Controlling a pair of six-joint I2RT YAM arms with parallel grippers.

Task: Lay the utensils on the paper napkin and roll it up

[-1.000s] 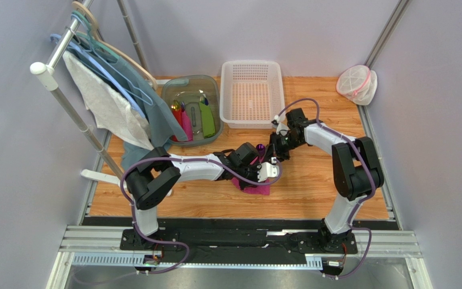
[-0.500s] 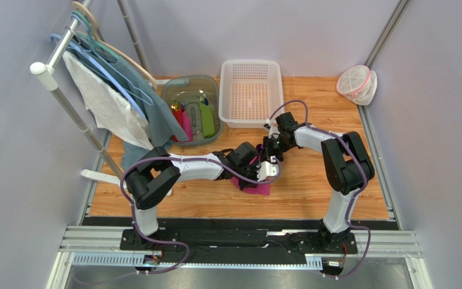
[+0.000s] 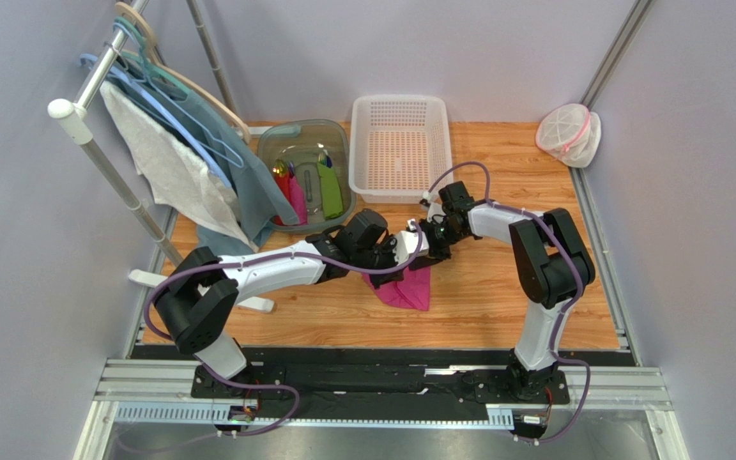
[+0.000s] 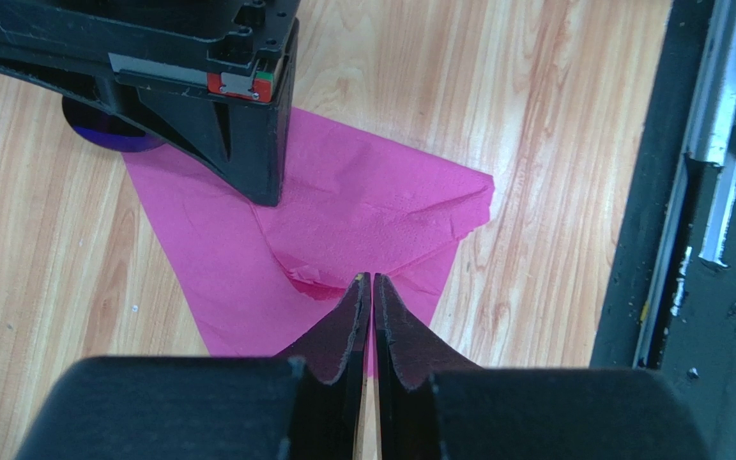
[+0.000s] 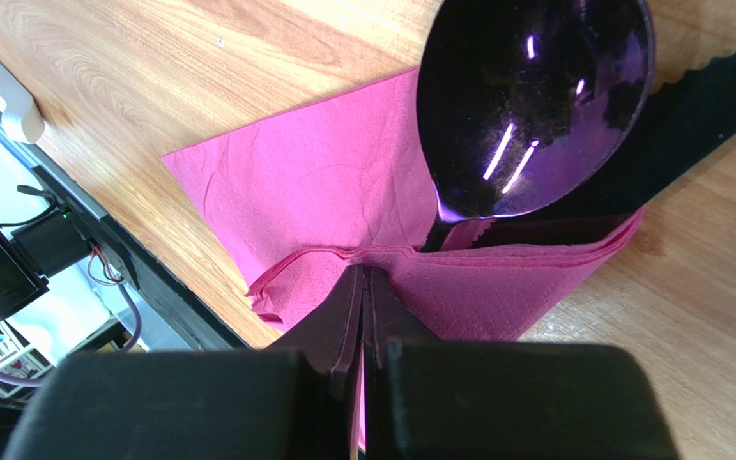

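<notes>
From above, your two grippers met at mid-table: the left gripper [image 3: 410, 245] and right gripper [image 3: 436, 240] stood just beside each other over the far end of the napkin [image 3: 405, 289]. The napkin lay partly folded on the table [image 3: 497, 307], tapering towards the arms. The utensils could not be made out from this view. Bare wood lay to the right and near side. The basket [image 3: 401, 144] sat behind, apart from the work.

From the left wrist, your left fingers were all but together, a sliver of gap between them, tips over a crumpled fold. Whether they pinched the paper could not be told. One right finger bore down on the sheet further on, likely to keep it from sliding. The near corner of the napkin pointed at the black rail [image 4: 689, 192], with a strip of wood between.

From the right wrist, your right fingers were closed, tips against the edge of the folded layers. The spoon [image 5: 535, 96] lay bowl-out, its handle tucked under the fold. The knife [image 5: 698, 115] lay beside it, its serrated blade sticking out over the wood. The roll looked barely begun, and the unfolded flap to the left left room to turn it.
</notes>
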